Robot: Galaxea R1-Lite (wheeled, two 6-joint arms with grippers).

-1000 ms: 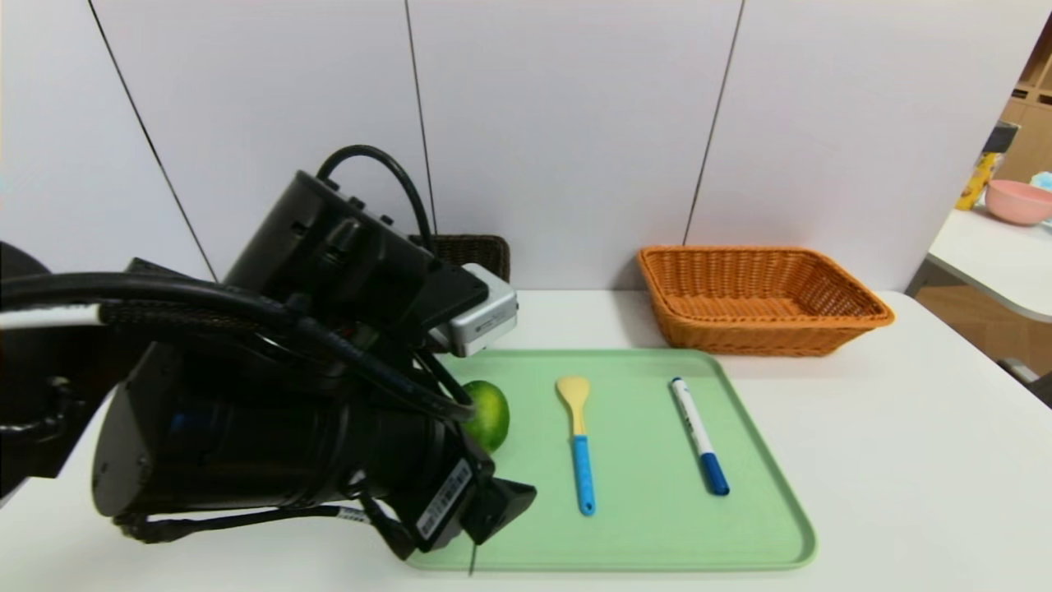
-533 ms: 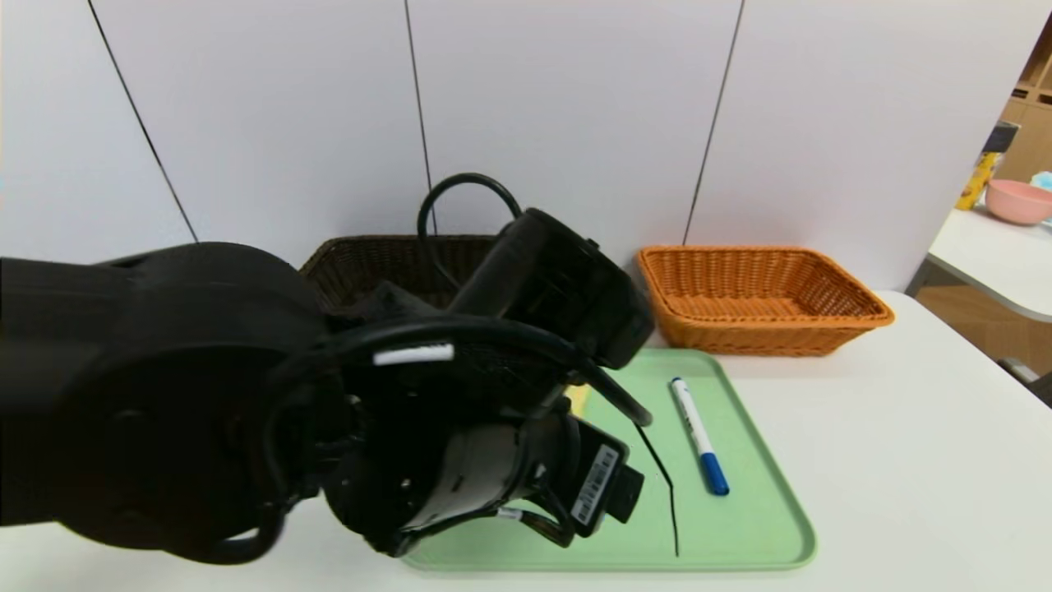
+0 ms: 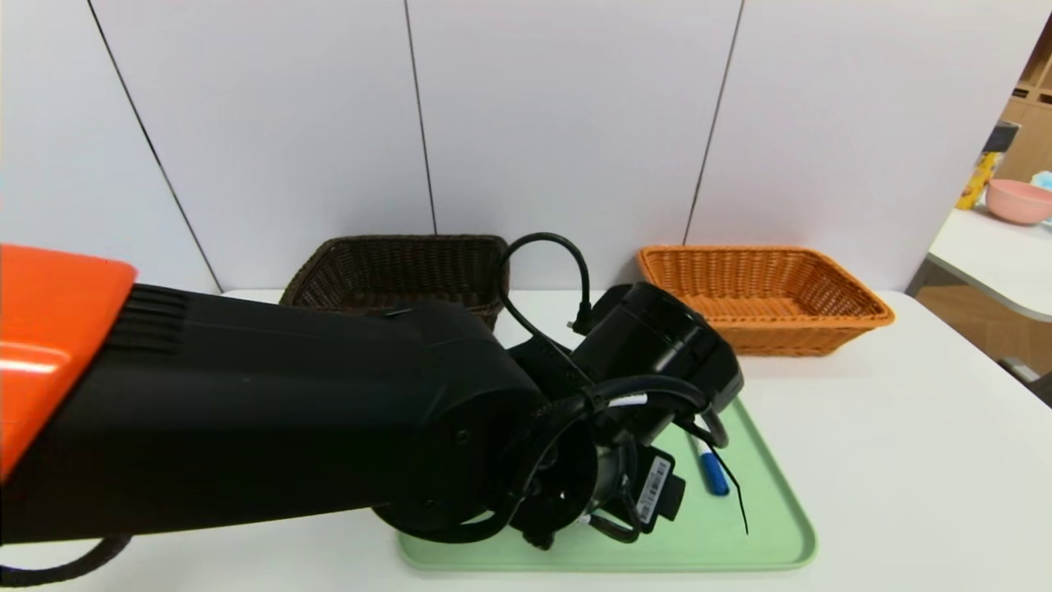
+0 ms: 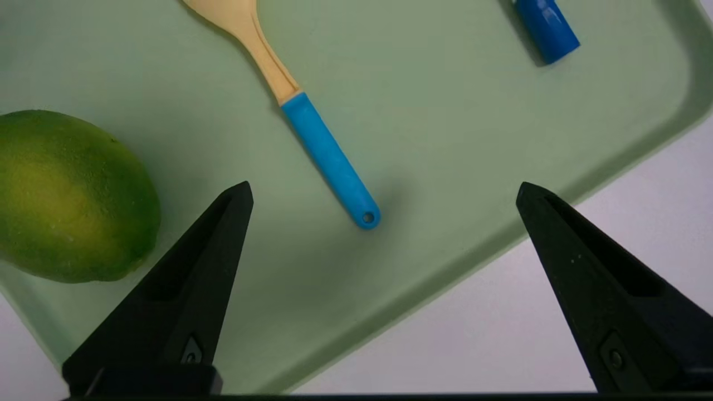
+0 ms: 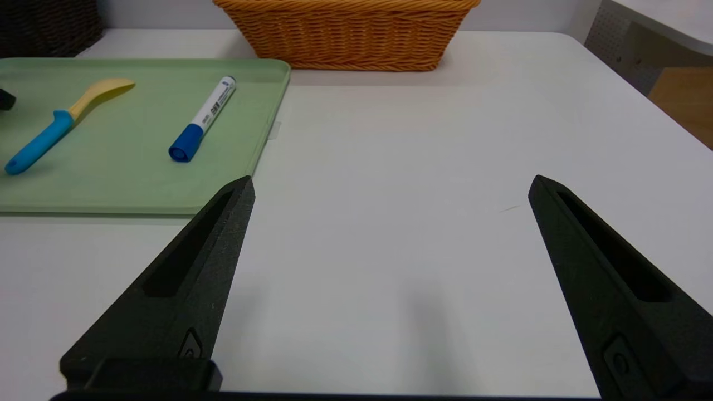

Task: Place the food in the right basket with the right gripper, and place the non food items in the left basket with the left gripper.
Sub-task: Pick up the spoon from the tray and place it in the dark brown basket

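Note:
My left gripper [image 4: 384, 186] hangs open above the green tray [image 4: 457, 139], holding nothing. The blue end of the spoon-spatula [image 4: 312, 133] lies just beyond the midpoint of its jaws, and the lime [image 4: 72, 195] sits beside one finger. My left arm [image 3: 329, 411] hides the lime and spatula in the head view, where only the blue cap and a bit of the white barrel of the marker [image 3: 713, 477] show. The dark brown basket [image 3: 403, 267] and the orange basket [image 3: 760, 300] stand at the back. My right gripper [image 5: 391, 179] is open and empty over bare table, to the right of the tray.
A white panelled wall rises right behind both baskets. A second table with a pink bowl [image 3: 1019, 201] stands off to the far right. White tabletop [image 3: 904, 460] stretches to the right of the tray.
My left arm has swung rightwards across the tray, from over the lime to over the spatula. The dark basket is now uncovered. The objects have not moved.

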